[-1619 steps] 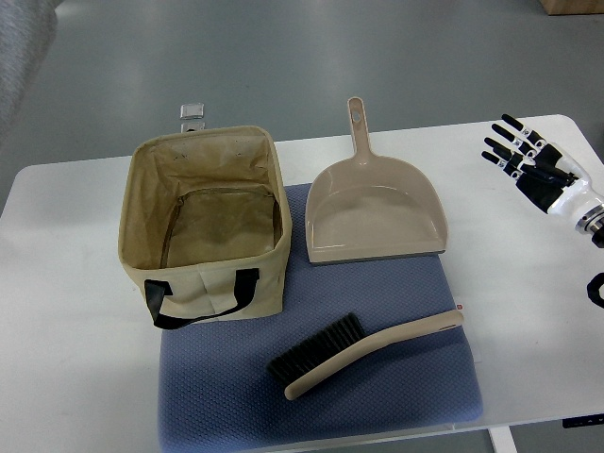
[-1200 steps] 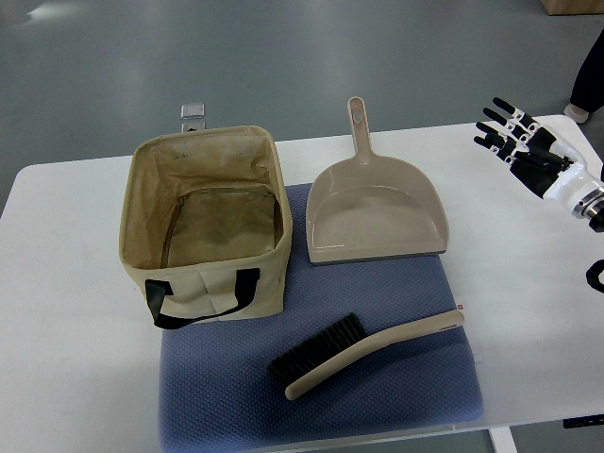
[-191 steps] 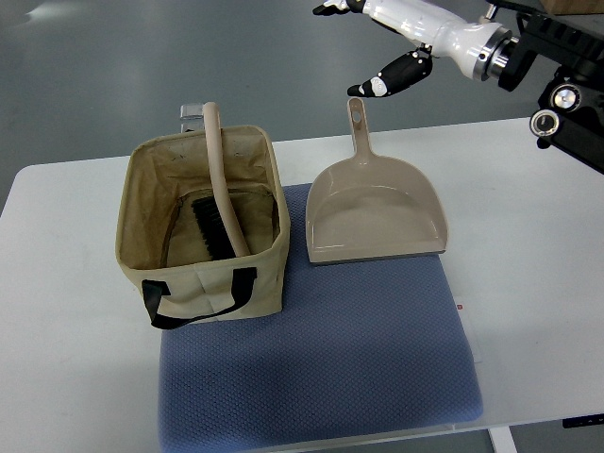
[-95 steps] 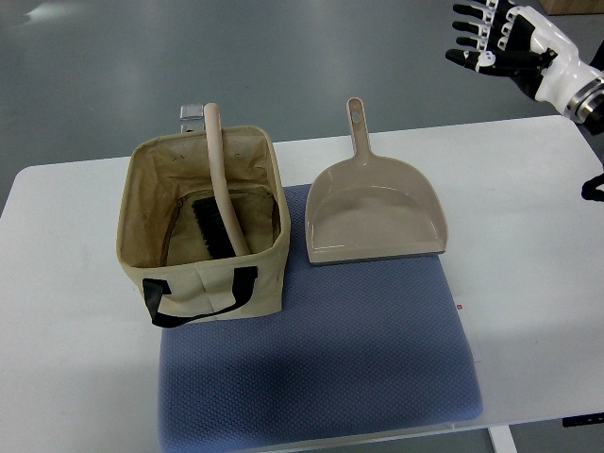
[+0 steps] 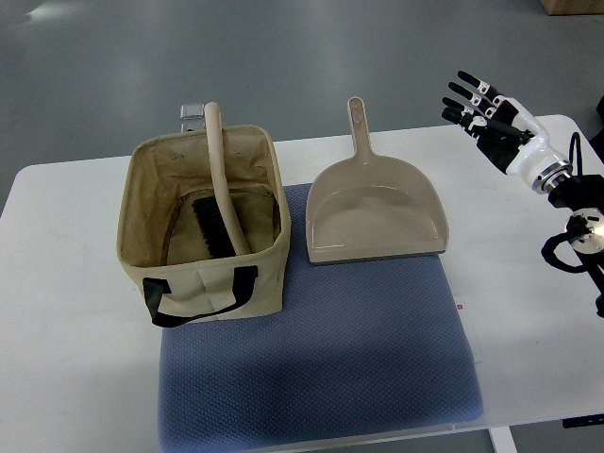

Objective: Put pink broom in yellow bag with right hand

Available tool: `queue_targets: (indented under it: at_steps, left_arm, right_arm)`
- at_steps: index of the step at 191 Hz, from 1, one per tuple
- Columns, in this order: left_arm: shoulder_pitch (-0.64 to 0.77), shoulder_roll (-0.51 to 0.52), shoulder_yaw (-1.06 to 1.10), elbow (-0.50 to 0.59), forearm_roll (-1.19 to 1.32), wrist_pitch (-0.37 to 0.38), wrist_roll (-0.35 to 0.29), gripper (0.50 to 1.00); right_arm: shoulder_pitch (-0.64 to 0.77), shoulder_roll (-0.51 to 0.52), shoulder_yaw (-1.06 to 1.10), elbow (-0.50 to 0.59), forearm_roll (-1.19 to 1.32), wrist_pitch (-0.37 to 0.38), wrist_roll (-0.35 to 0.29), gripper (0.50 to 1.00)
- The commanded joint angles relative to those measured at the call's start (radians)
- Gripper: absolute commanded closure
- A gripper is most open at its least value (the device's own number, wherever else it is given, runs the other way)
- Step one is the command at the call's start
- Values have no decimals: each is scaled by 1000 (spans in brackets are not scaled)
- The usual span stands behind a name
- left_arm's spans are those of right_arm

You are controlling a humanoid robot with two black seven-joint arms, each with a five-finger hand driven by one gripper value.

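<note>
The broom [image 5: 219, 179] is beige-pink with black bristles. It stands inside the yellow-beige fabric bag [image 5: 203, 283], bristles down on the bag floor, its handle leaning up over the back rim. My right hand [image 5: 483, 111] is at the far right over the white table, well away from the bag, fingers spread and holding nothing. The left arm is out of view.
A matching beige dustpan [image 5: 375, 212] lies to the right of the bag, handle pointing away. A blue-grey mat [image 5: 321, 363] lies under the bag's front and the dustpan. The white table [image 5: 66, 283] ends close at front and right.
The broom went from the mat into the bag. Over the last second my right hand has moved toward the front along the right side, and a little up.
</note>
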Motion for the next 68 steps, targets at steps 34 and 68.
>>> queue_targets:
  at_steps: [34, 68]
  left_arm:
    - [0, 0, 1, 0, 0, 0, 0, 500]
    - [0, 0, 0, 0, 0, 0, 0, 500]
  right_arm:
    - [-28, 49, 45, -6, 1, 3, 8, 568]
    - [-37, 56, 45, -4, -1, 3, 8, 570]
